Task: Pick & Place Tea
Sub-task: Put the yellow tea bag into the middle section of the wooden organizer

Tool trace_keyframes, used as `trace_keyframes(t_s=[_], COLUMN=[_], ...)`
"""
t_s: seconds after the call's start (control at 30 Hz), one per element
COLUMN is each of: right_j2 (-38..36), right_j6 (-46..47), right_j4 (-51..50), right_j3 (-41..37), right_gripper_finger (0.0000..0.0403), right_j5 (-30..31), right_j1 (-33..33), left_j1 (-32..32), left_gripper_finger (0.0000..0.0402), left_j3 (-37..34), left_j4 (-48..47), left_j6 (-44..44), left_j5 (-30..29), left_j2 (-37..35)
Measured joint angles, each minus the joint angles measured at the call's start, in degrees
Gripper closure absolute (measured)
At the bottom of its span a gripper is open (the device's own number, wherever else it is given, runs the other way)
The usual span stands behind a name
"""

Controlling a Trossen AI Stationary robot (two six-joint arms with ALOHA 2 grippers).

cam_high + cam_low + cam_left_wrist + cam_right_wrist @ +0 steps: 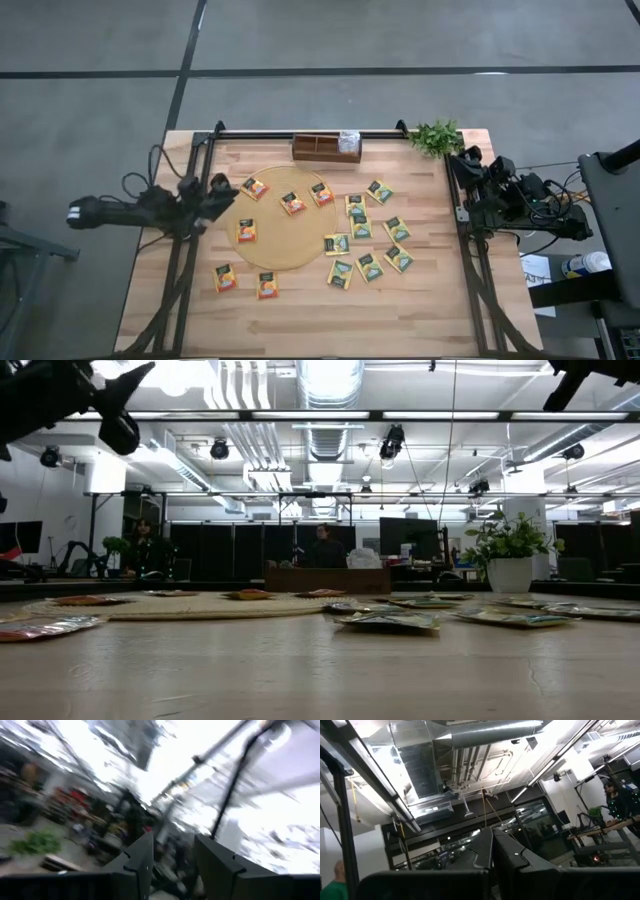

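Observation:
Small square tea sachets lie flat on the wooden table: orange ones (292,203) on and beside the round tan mat (275,250), green-yellow ones (362,228) to its right. A brown wooden tray (326,148) stands at the far edge, with a white sachet (349,141) in its right compartment. My left gripper (172,855) hangs open over the table's left edge (222,189), tilted upward, with nothing between its fingers. My right gripper (493,845) is shut and raised at the right edge (466,172), also tilted upward and holding nothing.
A potted green plant (436,136) stands at the far right corner beside the tray. Dark rails (470,250) run along the table's left and right sides. In the low view, people sit beyond the table's far edge (325,550).

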Motion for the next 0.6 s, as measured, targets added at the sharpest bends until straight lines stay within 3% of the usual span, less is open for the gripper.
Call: trace_keyframes(t_s=[0.3,0.4,0.5,0.6], right_j2=[0.0,0.0,0.0,0.0], right_j6=[3.3,4.8,4.9,4.9], right_j4=[0.1,0.1,0.3,0.1], right_j3=[0.0,0.0,0.0,0.0], right_gripper_finger=[0.0394,0.0394,0.0394,0.0394], right_j5=[0.0,0.0,0.0,0.0], right_j1=[0.0,0.0,0.0,0.0], left_j1=[0.0,0.0,0.0,0.0], left_gripper_finger=[0.0264,0.0264,0.0264,0.0264], left_j3=[-0.7,-0.7,-0.7,-0.7], left_j4=[-8.2,-15.7,-28.8,-34.6], left_j6=[2.1,0.4,-2.0,-3.7], left_j5=[1.9,1.9,6.8,8.7], left_j2=[-7.2,-10.1,-12.1,-12.0])
